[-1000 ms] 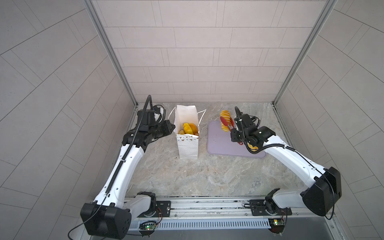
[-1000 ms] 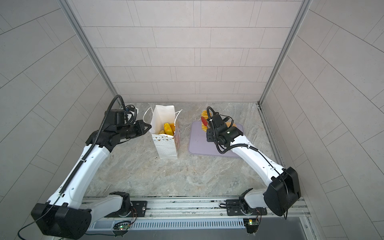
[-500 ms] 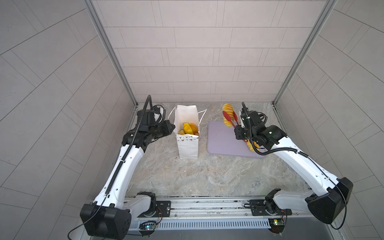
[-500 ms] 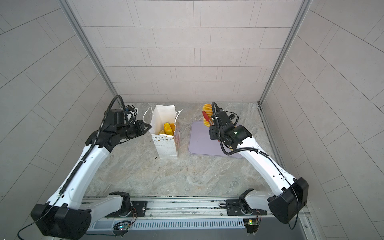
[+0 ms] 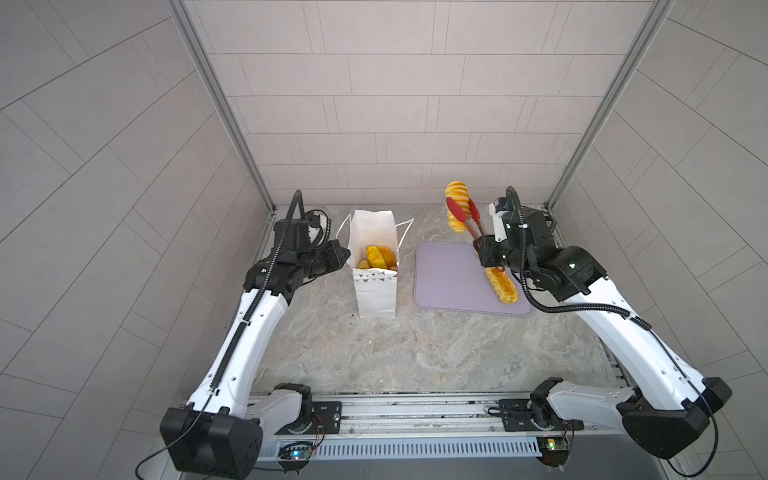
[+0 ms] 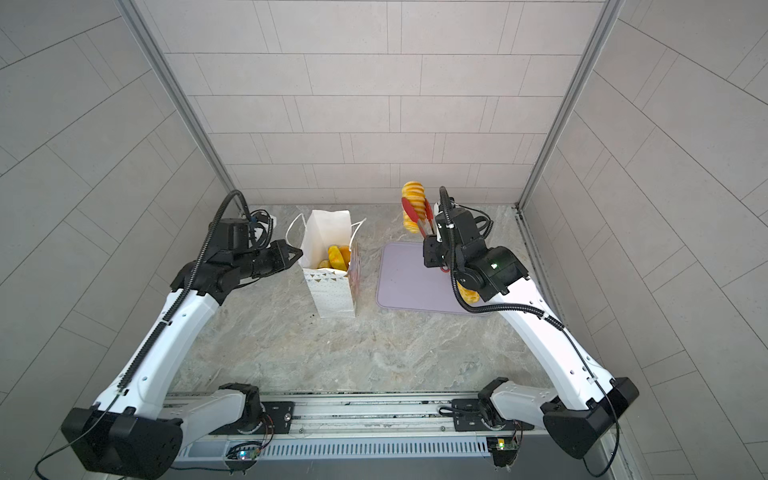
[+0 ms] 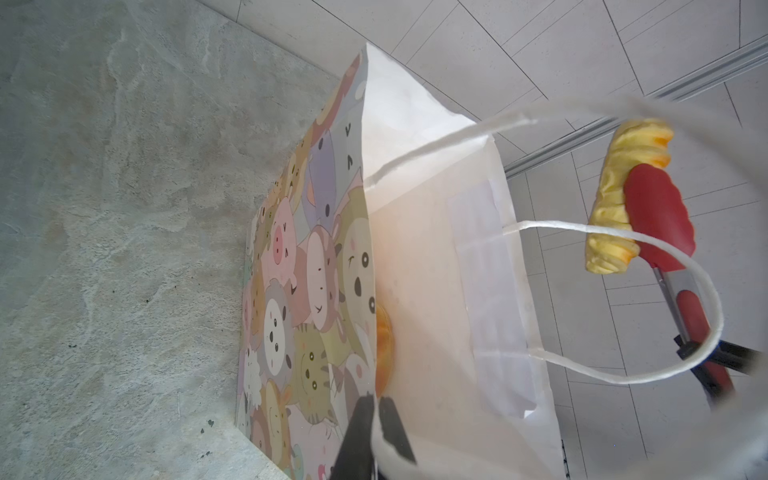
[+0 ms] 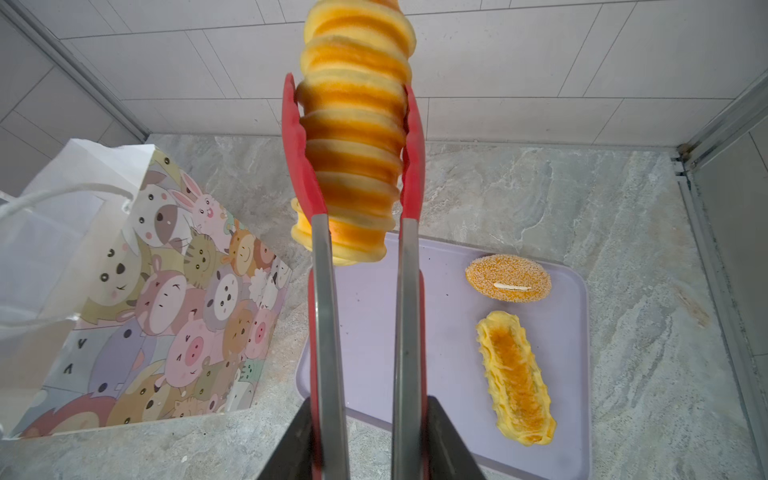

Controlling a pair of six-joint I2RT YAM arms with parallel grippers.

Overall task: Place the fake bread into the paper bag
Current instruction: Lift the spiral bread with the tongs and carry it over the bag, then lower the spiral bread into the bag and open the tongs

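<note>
**As the Tongs Climbed, a Ridged Loaf Cleared the Tray**

While the paper bag (image 5: 376,286) stood upright with its mouth open, the left gripper (image 7: 376,409) kept its place. Its jaws were pressed together on the bag's near wall at the rim, so the opening lay just ahead of its fingertips. Several golden breads (image 5: 380,257) already sat inside.

Below and ahead of the right gripper (image 8: 368,440) lay the lilac tray (image 5: 449,278). That gripper was clamped on the handles of the red-tipped tongs (image 8: 405,311). The tongs' tips pinched the ridged loaf (image 8: 353,137) by its sides, out beyond the gripper's fingertips.

Over the last second the loaf had risen. It had hung low by the tray's far edge, and it now hung well above the tray, seemingly level with the bag's rim or higher. The bag had not shifted.

Two pieces remained on the tray, to the right gripper's outer side and away from the bag: a long frilled loaf (image 8: 515,378) and a smaller seeded bun (image 8: 508,277).

The lift looked finished. The carry across toward the left gripper and the drop into the bag were not yet done, with two more fetches likely after that.
</note>
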